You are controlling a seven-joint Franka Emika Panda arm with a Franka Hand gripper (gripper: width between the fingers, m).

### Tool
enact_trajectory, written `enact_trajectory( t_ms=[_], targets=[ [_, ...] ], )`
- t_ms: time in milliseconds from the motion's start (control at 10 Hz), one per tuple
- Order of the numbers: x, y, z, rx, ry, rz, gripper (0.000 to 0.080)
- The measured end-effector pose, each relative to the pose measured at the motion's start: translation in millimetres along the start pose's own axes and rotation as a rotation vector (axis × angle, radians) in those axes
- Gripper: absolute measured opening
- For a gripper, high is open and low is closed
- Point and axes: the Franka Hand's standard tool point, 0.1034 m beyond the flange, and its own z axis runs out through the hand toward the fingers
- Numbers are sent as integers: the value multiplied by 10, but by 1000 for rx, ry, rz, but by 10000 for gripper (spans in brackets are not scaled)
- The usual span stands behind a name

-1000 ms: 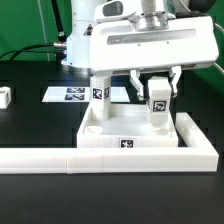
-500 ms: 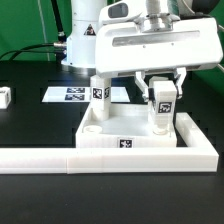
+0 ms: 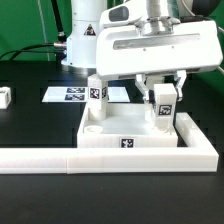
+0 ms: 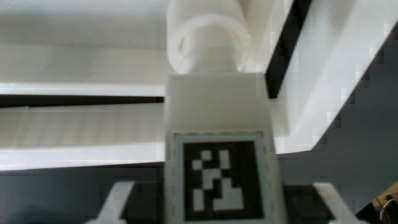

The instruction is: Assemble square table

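**Entry 1: held leg block** [image 3: 160, 110]. White plastic, square in section, with a black-and-white tag on one face and a rounded end. It stands upright between the fingers of my gripper [image 3: 160, 92], which is clenched on its two opposite sides. It is over the front socket of the slab on the exterior view's right. I cannot tell whether it is fully seated.

**Entry 2: square table slab** [image 3: 108, 137]. White and rigid, with a tag on its near side wall. It lies flat on the black surface [image 3: 30, 125], tucked against the L-shaped rail [image 3: 60, 158].

**Entry 3: standing leg block** [image 3: 97, 96]. Upright in the back socket on the exterior view's left, well apart from my gripper.

**Handling (my judgement).**
- The leg should be light, stiff and hard.
- The smooth plastic may slip in the grip.
- It is best held on flat opposite faces near the middle, clear of the rounded end.
- It looks sturdy rather than fragile, but would probably bind in the socket if tilted.

**Views.**
- **Exterior view:** shows the whole layout of slab, rail and three legs, with the marker board [image 3: 72, 93] behind.
- **Wrist view:** shows only part of the slab from that layout. It looks along the held leg, with the tag large in the foreground, my fingers [image 4: 118, 205] flanking it, and the rounded end [image 4: 217, 45] meeting the slab.
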Motion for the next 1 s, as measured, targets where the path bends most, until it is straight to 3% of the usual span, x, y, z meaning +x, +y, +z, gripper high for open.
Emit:
enact_trajectory(
  t_ms=[1000],
  targets=[
    [-135,-65,-6,-9,16,-10,290]
  ],
)
